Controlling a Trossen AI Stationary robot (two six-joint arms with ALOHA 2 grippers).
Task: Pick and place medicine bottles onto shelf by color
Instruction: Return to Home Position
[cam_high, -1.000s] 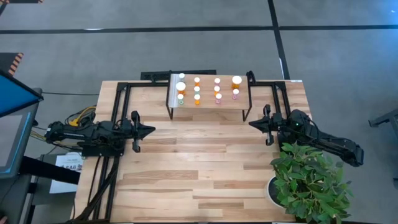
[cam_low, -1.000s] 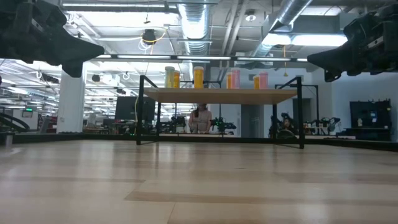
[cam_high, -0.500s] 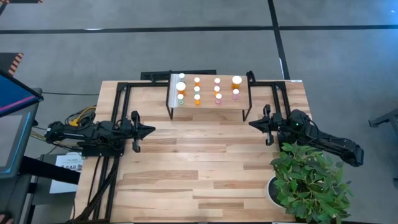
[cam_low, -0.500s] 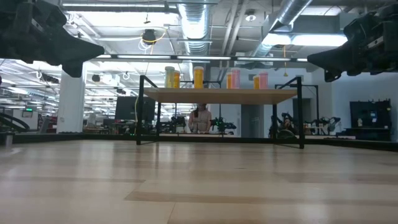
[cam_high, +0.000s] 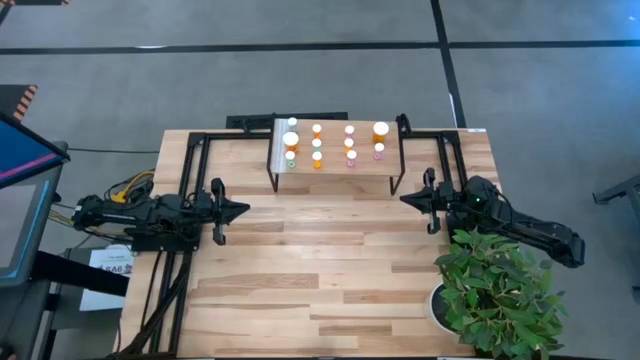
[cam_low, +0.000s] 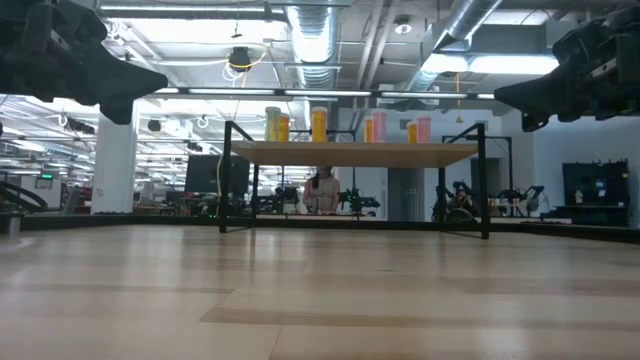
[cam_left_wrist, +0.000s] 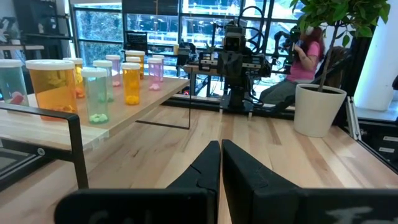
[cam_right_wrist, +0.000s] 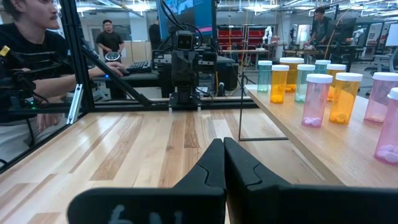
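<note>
While both arms waited low over the bench (cam_high: 320, 280), we saw the medicine bottles (cam_high: 333, 142) standing in rows on the shelf (cam_high: 340, 175) at its far side. Our left hand (cam_high: 243, 209) sat left of the shelf, fingers pressed together and empty. Our right hand (cam_high: 404, 199) sat to its right, likewise closed on nothing.

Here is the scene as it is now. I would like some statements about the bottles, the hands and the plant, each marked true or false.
1. The left hand and the right hand are both shut and hold nothing. True.
2. Pink bottles stand on the shelf. True.
3. An orange bottle lies under the shelf. False: the orange bottles stand on top of it.
4. The potted plant stands beside the left arm. False: it stands beside the right arm.
</note>
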